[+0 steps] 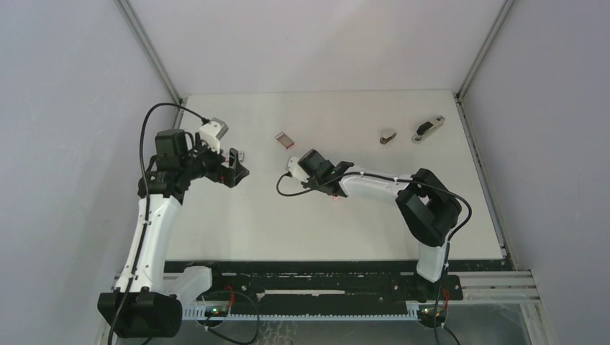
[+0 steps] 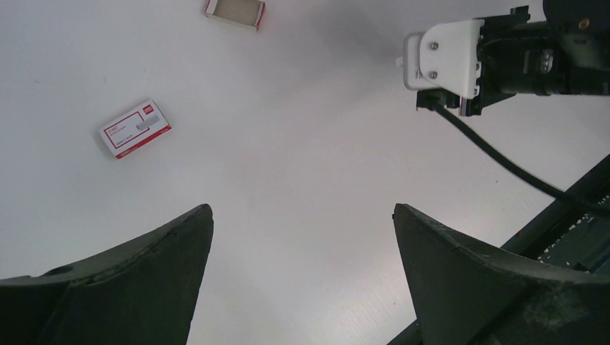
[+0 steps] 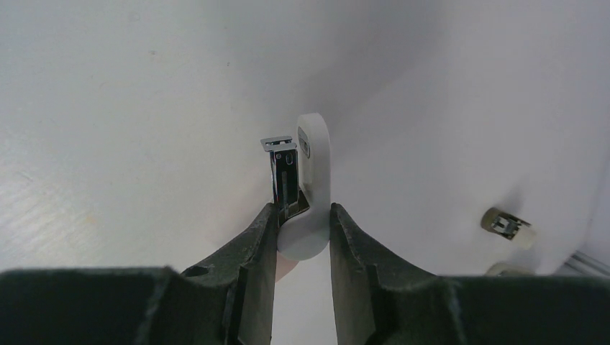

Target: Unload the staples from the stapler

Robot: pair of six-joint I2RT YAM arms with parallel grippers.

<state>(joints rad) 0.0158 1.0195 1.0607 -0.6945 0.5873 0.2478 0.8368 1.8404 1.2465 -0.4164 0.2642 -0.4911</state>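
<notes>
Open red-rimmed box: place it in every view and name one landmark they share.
Top external: open box at upper centre, slightly left of middle.
Left wrist: at the top edge, left of centre.
Right wrist: not in it.
Landmark in the first two: the right arm's white camera mount.

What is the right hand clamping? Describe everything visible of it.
A small stapler: a smooth white body that looks plastic, rounded at the far end, with a narrow shiny metal magazine standing alongside it, flanged at its tip. It points away from the wrist camera. Its near end is pinched in the right hand, one dark finger on the metal side and the other on the white side. Whether staples are inside cannot be seen.
</notes>
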